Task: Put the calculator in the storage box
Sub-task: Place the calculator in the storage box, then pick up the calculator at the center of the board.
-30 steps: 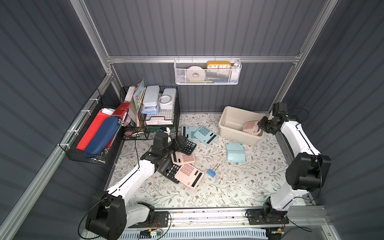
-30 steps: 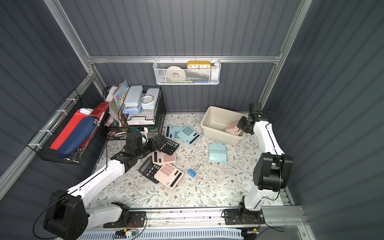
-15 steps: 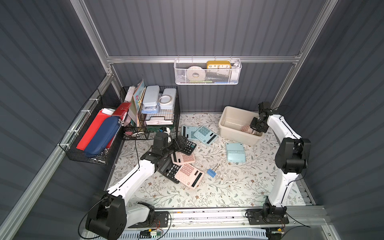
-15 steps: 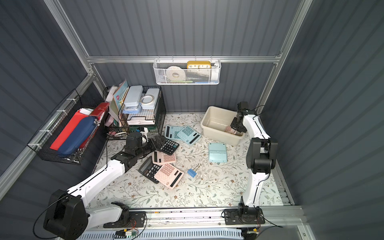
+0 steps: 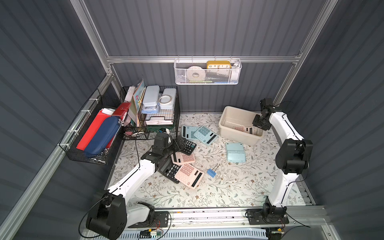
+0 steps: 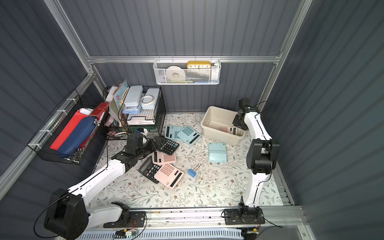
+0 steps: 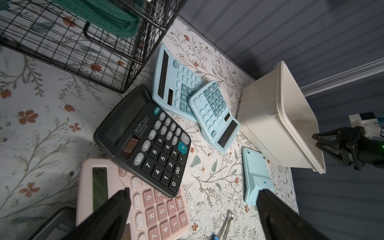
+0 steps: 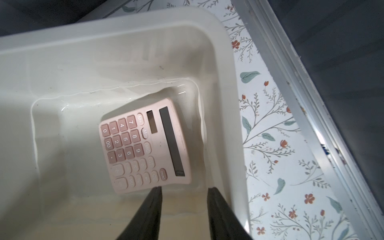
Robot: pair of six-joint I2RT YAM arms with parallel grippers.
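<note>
A floral-patterned table (image 5: 239, 187) is enclosed by dark ribbed walls (image 5: 207, 31). At the left a black wire basket (image 5: 176, 112) is stood on it; beside that the left tool (image 7: 193, 192) is held spread wide over a black calculator (image 7: 145, 143), whose DEXIN label is legible only in the left wrist view. At the right rear the pink calculator (image 8: 143, 145) is seen lying flat, keys up, in the storage box (image 5: 239, 138); only in the right wrist view are its digits readable, with the right tool (image 8: 185, 189) parted and empty near it
</note>
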